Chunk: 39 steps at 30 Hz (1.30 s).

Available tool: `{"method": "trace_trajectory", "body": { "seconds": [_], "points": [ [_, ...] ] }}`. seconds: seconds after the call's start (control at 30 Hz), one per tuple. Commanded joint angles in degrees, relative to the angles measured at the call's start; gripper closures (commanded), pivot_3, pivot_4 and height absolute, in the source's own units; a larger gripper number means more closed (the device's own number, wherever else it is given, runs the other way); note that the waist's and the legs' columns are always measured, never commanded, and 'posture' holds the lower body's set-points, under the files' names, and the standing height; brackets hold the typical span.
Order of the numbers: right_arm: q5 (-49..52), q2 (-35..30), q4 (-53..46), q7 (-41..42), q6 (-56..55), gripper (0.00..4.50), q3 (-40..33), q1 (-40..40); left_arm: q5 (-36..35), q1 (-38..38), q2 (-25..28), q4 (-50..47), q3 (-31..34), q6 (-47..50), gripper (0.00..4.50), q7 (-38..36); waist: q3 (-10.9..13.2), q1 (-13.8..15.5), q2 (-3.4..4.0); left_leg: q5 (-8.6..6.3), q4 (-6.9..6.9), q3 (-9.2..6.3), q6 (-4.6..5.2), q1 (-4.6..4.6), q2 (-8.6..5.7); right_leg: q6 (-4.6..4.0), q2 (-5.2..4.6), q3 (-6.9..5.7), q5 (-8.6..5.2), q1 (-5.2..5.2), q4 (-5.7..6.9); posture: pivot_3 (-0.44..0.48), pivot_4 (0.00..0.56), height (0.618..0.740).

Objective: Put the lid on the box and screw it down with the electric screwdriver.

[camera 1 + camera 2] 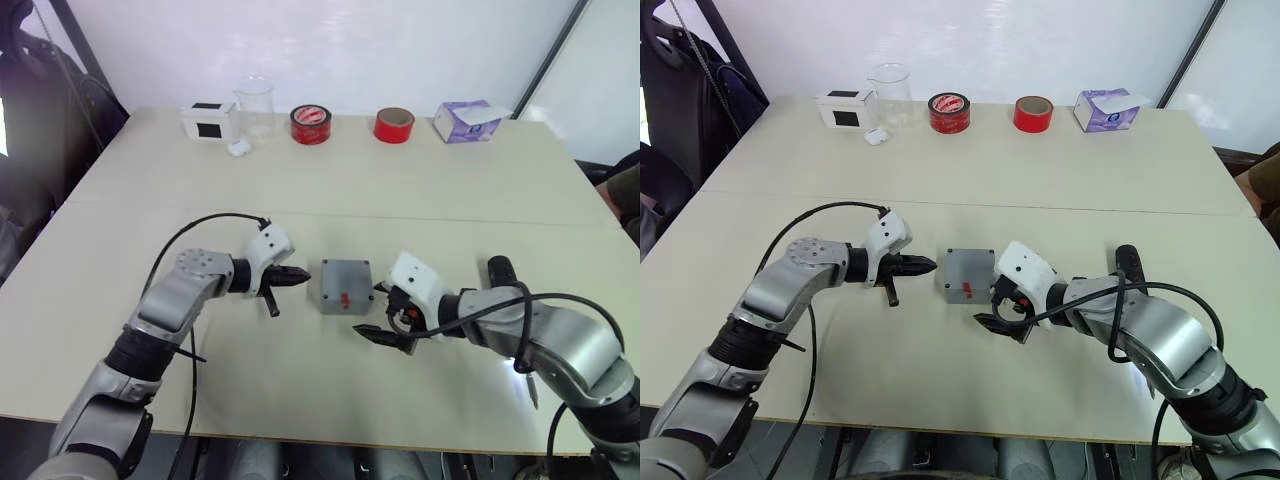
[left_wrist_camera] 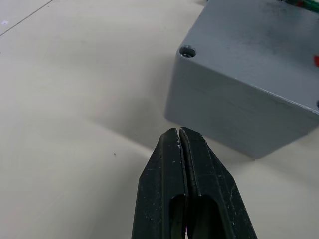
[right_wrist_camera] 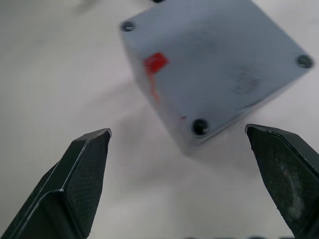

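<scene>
Now, left gripper (image 2: 179, 133): its two black fingers were pressed together with nothing between them, tips pointing at the side wall of the small square grey plastic box (image 1: 347, 287), just short of touching.
Right gripper (image 3: 178, 133): fingers spread wide with nothing held, hovering on the other side of the box, tips aimed toward it.
Box position: near the middle of the pale beige table (image 1: 420, 190), between the two grippers, with the flat grey plastic lid (image 3: 214, 59) already seated on top.
Box markings: a small red mark (image 3: 156, 62) sat on the lid near one edge.
Right wrist view extra: dark screw holes showed at three lid corners.
Left wrist view extra: no seam between lid and deeper half showed on the wall facing the left fingers.
Electric screwdriver (image 1: 501, 271): a black stick-shaped tool lay beside the right forearm, largely hidden; its pointing could not be told.
</scene>
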Motion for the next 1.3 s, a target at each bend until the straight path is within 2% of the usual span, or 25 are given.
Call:
{"method": "trace_trajectory", "body": {
  "seconds": [0.03, 0.23, 0.4, 0.5, 0.57, 0.63, 0.7, 0.83, 0.93, 1.1, 1.3],
  "points": [
    [-0.52, 2.60, 0.00, -0.35, 0.76, 0.04, -0.16, -0.39, 1.08, -1.86, -1.42, 0.42, -0.91, -0.60, 4.50, 0.20, 0.00, 0.01, 0.00, 0.00, 0.00, 0.00, 0.00, 0.00, 0.00, 0.00, 0.00, 0.00, 0.00, 0.00, 0.00, 0.000, 0.150, 0.740],
    [3.68, 8.68, -2.66, -0.35, 6.04, 0.04, -1.98, -0.79, 3.60, -6.20, -5.73, 7.01, -1.09, -3.09, 4.50, 2.55, 0.00, 0.06, 0.00, 0.00, 0.04, 0.00, 0.00, 0.00, 0.00, 0.00, 0.02, -0.03, 0.01, 0.04, 0.01, 0.000, 0.150, 0.740],
    [5.45, 7.12, -4.66, 0.70, 9.02, 0.04, -5.50, -0.86, 4.55, -7.60, -4.86, 10.12, 0.34, -4.74, 4.50, 2.31, 0.00, -0.03, 0.00, -0.01, 0.07, -0.03, 0.02, -0.01, -0.01, 0.03, 0.01, -0.04, 0.02, 0.04, 0.01, 0.000, 0.150, 0.740],
    [4.57, 2.38, -5.58, 2.63, 7.89, 0.04, -7.50, -1.08, 5.31, -6.60, -1.59, 9.64, 0.75, -4.60, 4.50, 1.27, 0.00, -0.07, 0.00, -0.02, 0.07, -0.03, 0.03, 0.00, 0.00, 0.03, 0.01, -0.04, 0.02, 0.04, 0.02, 0.000, 0.150, 0.740],
    [-0.10, -2.87, -4.08, 4.64, 2.46, 0.04, -5.38, -1.36, 5.49, -4.56, 1.75, 7.50, 0.20, -4.07, 4.50, -0.82, 0.00, -0.34, 0.00, -0.02, 0.07, -0.04, 0.03, 0.01, 0.00, 0.02, 0.00, -0.04, 0.02, 0.03, 0.07, 0.000, 0.150, 0.740],
    [-4.75, -5.08, -0.89, 5.96, -4.08, 0.04, -3.07, -1.75, 4.40, -2.21, 4.18, 4.42, -0.01, -2.83, 4.50, -2.91, -0.01, -0.45, 0.00, -0.02, 0.06, -0.04, 0.03, 0.03, 0.01, 0.01, 0.00, -0.04, 0.01, 0.02, 0.07, 0.000, 0.150, 0.740],
    [-7.59, -5.29, 1.53, 7.09, -8.63, 0.04, -1.69, -1.91, 3.46, -0.66, 5.16, 2.18, 0.12, -2.19, 4.50, -3.93, 0.00, -0.49, 0.00, -0.02, 0.05, -0.04, 0.03, 0.04, 0.03, 0.01, 0.00, -0.04, 0.01, 0.02, 0.07, 0.000, 0.150, 0.740],
    [-19.99, -6.65, 8.59, 11.20, -24.43, 0.04, 6.38, -3.01, 1.43, 3.58, 5.60, -3.46, 0.72, -2.43, 4.50, -5.46, 0.00, -0.12, 0.00, -0.02, 0.07, 0.02, 0.03, 0.03, 0.01, 0.00, 0.00, -0.04, 0.00, 0.03, 0.07, 0.000, 0.150, 0.740],
    [-22.73, -4.68, 12.68, 15.55, -31.22, 0.04, 9.00, -3.49, 1.29, 5.51, 5.54, -6.83, -0.33, -1.29, 4.50, -5.52, 0.00, 0.00, 0.00, -0.02, 0.11, 0.06, 0.03, 0.01, 0.00, -0.01, -0.01, -0.04, 0.00, 0.04, 0.06, 0.000, 0.150, 0.740],
    [-23.83, -1.05, 16.07, 20.07, -34.47, 0.04, 9.51, -4.11, 2.67, 4.75, 2.99, -5.91, -0.83, -1.86, 4.50, -2.90, 0.00, 0.04, 0.00, -0.02, 0.17, 0.06, 0.03, 0.01, 0.00, 0.00, 0.02, -0.05, 0.00, 0.05, 0.11, 0.000, 0.150, 0.740],
    [-20.16, 0.73, 11.81, 24.12, -29.28, 0.04, 7.73, -2.09, 3.99, 3.05, 0.41, -3.19, -0.15, -5.51, 4.50, -1.14, -0.01, 0.11, 0.00, -0.02, 0.21, 0.04, 0.03, 0.01, 0.00, 0.01, 0.02, -0.08, 0.01, 0.10, 0.11, 0.000, 0.150, 0.740]
  ]
}}
